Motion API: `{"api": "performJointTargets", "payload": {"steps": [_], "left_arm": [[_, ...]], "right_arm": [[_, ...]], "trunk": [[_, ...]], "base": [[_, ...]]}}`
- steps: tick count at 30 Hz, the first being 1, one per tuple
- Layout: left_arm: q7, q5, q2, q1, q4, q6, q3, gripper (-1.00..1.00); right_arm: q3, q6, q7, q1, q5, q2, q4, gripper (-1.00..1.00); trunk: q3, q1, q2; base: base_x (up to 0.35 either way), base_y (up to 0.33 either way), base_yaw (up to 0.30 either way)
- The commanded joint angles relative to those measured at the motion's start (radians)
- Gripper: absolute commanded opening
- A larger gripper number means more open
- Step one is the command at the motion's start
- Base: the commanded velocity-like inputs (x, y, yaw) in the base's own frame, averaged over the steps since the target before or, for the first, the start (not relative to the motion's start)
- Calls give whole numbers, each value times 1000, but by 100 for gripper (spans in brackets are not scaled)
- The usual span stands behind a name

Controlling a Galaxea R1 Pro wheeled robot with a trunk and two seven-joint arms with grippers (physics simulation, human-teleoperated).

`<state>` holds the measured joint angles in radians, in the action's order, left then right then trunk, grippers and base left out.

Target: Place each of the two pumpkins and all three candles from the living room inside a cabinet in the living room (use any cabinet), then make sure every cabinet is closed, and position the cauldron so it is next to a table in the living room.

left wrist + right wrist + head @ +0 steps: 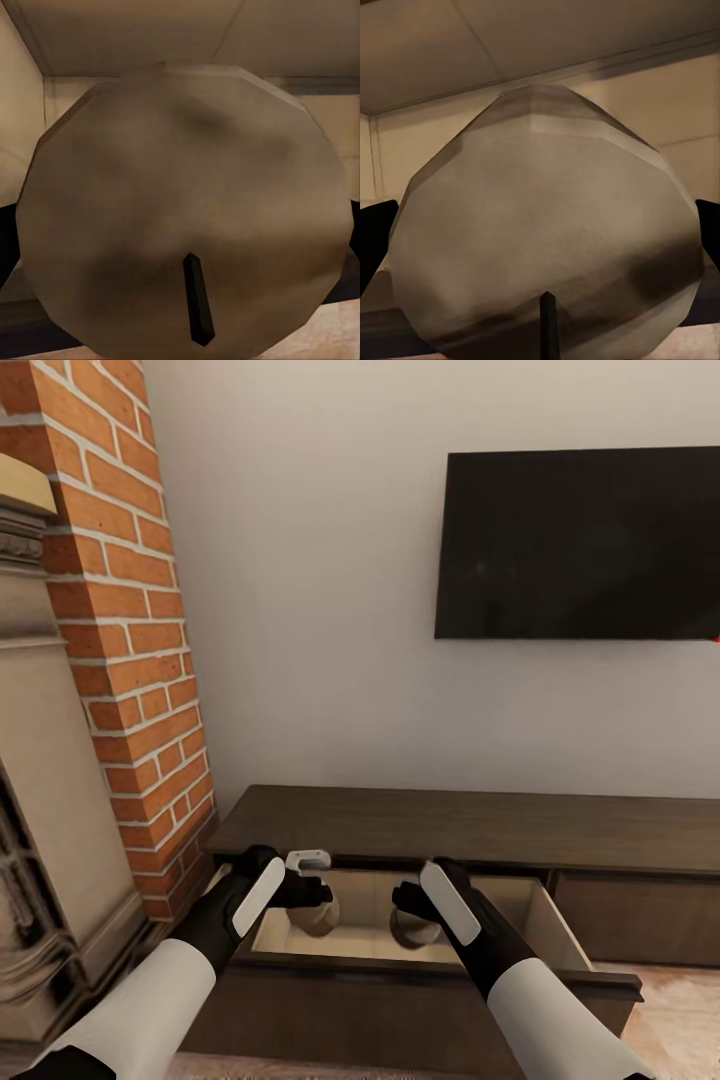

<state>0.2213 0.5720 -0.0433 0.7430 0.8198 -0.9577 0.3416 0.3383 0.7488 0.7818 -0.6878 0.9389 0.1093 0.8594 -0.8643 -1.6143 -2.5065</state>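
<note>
The dark-brown cabinet (470,827) stands against the wall with its left drawer (566,931) pulled open below me. Both arms reach into the drawer. My left gripper (318,897) is shut on a tan candle (324,916); in the left wrist view that candle (187,202) is seen close up with its dark wick, and black fingers (6,247) show at its sides. My right gripper (409,908) is shut on a second candle (413,931). The right wrist view shows this candle (547,225) between the fingers (375,240). The pale drawer floor lies just beneath both.
A brick column (130,640) and a stone fireplace (40,810) stand close on the left. A black television (580,545) hangs on the wall above the cabinet. The drawer's dark front panel (400,1000) juts toward me. A closed drawer front (640,915) sits to the right.
</note>
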Motion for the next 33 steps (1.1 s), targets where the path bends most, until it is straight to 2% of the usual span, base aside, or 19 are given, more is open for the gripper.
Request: {"api": "performJointTargets", "payload": {"steps": [1,13,33], "left_arm": [[9,8,0,1,2,-2,2,-100],[9,8,0,1,2,0,2,-100],[8,9,-1,1,3,2,2,-100]], "right_arm": [[2,0,10,-1,9,0,1,-100],[2,0,10,-1,9,0,1,-100],[3,-4,9,-1,8,0,1,-100]], "trunk": [[-5,0,-1],[-51,-6,-4],[-51,-6,-4]], "base": [[0,0,0],[0,0,0],[20,0,0]]}}
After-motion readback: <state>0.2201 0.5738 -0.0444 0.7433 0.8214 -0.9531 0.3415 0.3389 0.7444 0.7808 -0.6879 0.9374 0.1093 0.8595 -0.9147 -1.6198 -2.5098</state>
